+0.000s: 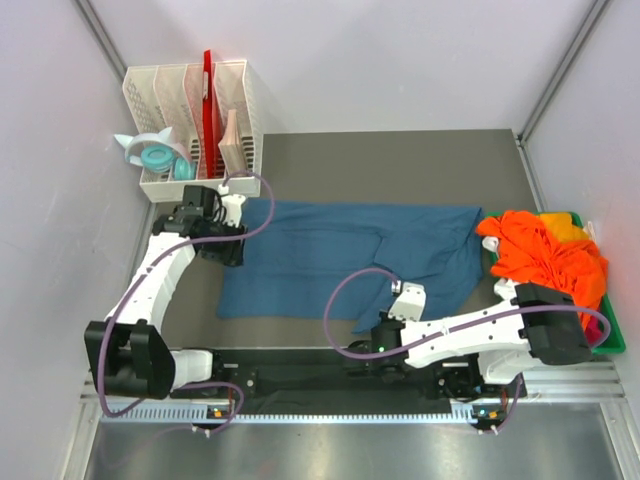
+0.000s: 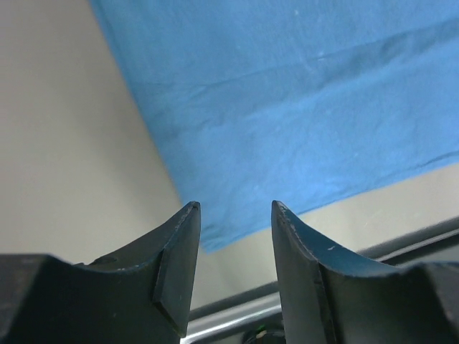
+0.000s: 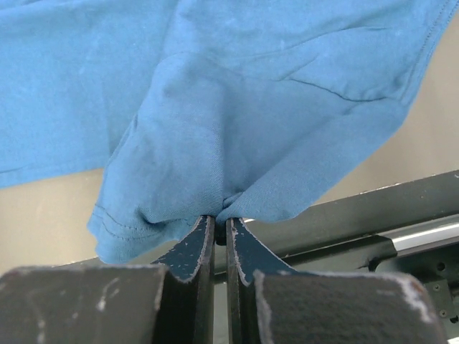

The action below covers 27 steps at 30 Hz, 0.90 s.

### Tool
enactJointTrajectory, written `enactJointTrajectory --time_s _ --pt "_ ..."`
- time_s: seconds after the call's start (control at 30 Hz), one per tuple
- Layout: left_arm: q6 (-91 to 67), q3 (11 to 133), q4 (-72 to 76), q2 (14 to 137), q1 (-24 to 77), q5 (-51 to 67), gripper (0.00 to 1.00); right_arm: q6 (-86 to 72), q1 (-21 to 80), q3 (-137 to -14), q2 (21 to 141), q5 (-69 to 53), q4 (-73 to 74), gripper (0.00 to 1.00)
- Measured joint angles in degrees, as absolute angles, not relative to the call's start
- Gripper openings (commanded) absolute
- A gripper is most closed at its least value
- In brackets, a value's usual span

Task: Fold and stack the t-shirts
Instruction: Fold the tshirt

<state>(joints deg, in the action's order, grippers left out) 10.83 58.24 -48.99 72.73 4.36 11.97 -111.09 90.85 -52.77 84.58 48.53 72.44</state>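
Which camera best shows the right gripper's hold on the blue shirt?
Right wrist view: the right gripper is shut on a bunched fold of the blue shirt. From above the pinch is hidden; the left wrist view shows only flat cloth.

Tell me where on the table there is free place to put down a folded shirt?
Most free: the far strip of table, bordered by the rack, the back edge and the blue shirt. A narrow patch lies left of the shirt, beside the left arm. The right side is crowded: bin of orange shirts, right gripper pinching the blue shirt.
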Motion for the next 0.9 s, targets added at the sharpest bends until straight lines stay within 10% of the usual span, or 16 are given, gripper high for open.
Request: enactJointTrajectory --time_s 0.9 --pt "10.2 69.1 -61.91 97.36 -7.73 26.22 0.47 -103.09 88.16 -49.82 83.29 49.04 64.25 0.0"
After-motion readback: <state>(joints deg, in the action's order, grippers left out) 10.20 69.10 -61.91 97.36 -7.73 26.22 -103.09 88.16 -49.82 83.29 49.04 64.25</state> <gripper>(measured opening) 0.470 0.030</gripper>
